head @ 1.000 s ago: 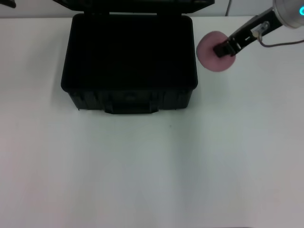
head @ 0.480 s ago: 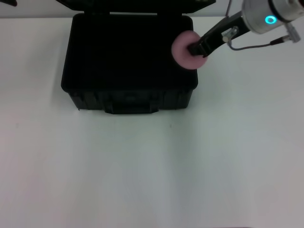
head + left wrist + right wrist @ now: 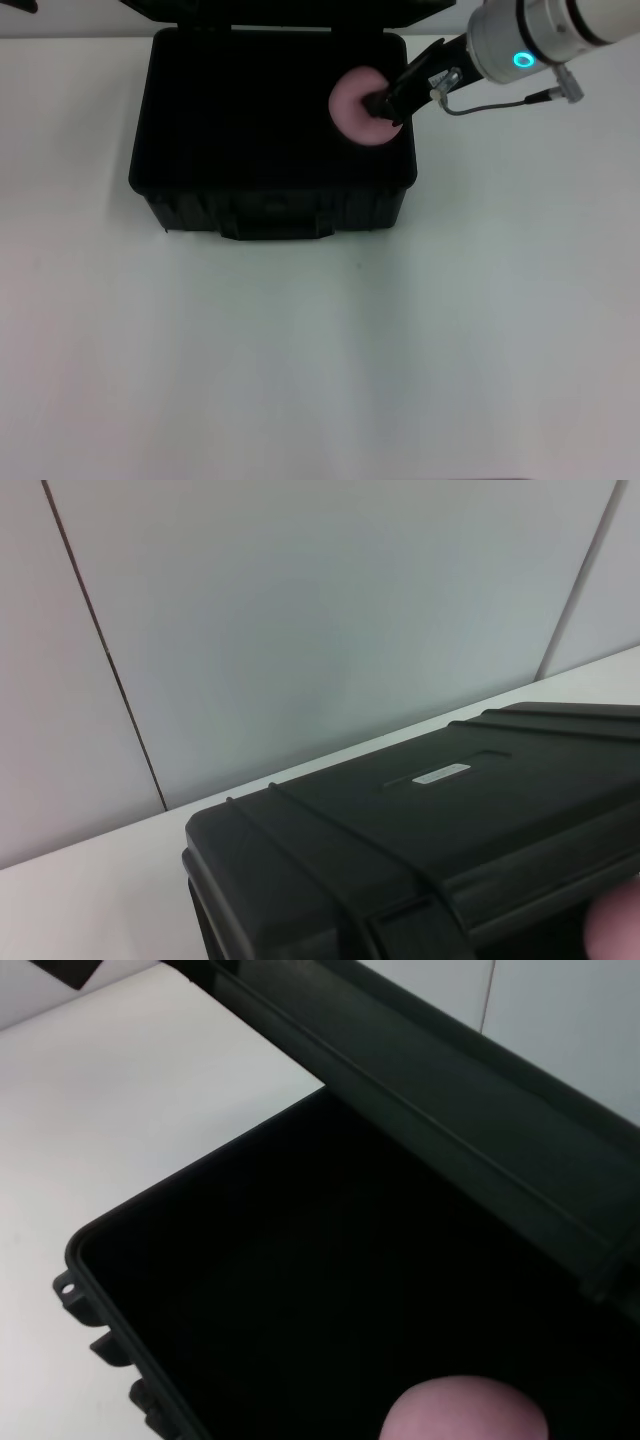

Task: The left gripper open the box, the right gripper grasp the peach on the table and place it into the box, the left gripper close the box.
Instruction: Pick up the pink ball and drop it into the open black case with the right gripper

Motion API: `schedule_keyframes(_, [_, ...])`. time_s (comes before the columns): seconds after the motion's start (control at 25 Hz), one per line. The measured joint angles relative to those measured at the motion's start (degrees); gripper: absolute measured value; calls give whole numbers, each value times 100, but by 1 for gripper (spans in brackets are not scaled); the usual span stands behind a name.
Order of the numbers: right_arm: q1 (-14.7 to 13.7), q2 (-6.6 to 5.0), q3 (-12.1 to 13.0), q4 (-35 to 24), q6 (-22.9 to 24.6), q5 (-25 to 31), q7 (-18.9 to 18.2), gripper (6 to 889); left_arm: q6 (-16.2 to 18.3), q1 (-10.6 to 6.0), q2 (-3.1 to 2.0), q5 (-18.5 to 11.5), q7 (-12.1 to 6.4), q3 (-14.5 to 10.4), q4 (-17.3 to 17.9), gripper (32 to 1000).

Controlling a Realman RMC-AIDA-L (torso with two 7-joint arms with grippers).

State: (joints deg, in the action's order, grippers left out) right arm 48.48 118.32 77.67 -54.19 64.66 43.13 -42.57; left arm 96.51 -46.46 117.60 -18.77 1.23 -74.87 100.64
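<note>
peach (image 3: 358, 104): upper centre-right of frame, over the open box (image 3: 270, 205), near its right wall
right gripper (image 3: 384, 104): clamped on the peach's right side
left gripper: barely visible, top left corner; fingers unreadable

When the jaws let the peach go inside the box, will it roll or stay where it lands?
The peach looks round, so it probably rolls a little. The box has walls all around, which should stop it. The right gripper carries it with only a small grip, so it seems light.
</note>
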Motion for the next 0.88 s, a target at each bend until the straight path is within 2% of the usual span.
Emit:
schedule_keyframes(0.32, [7,2,354,356,-566,254,-122,84,0,-8,0,2,2,-35,0,406])
schedule_keyframes(0.88, [8,21,406,555,-937,276,-221,94,-10,-12,0,1,7,-37,-1,414])
